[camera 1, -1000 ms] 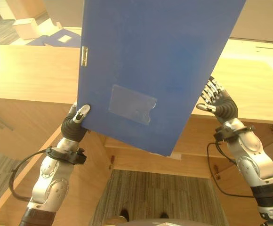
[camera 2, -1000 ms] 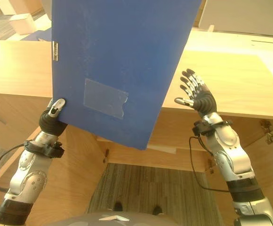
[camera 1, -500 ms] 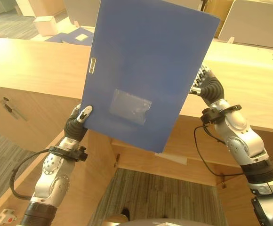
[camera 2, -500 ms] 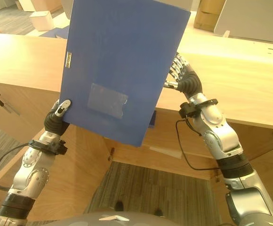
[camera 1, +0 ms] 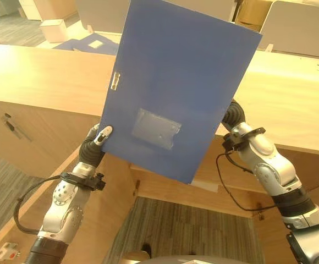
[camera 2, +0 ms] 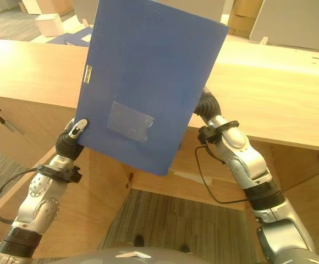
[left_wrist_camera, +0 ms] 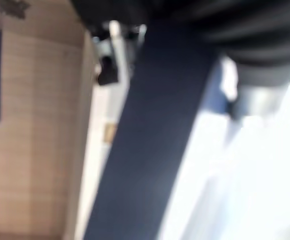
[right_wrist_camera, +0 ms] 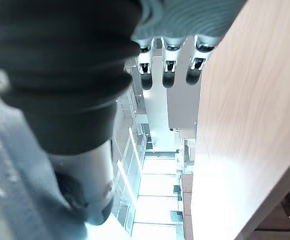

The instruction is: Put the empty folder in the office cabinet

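Above desk (camera 1: 38, 71), folder (camera 1: 176, 88) between fingers (camera 1: 103, 133).

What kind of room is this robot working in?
Probably an office: a blue folder held up over a long light-wood counter, with striped carpet below and cardboard boxes behind.
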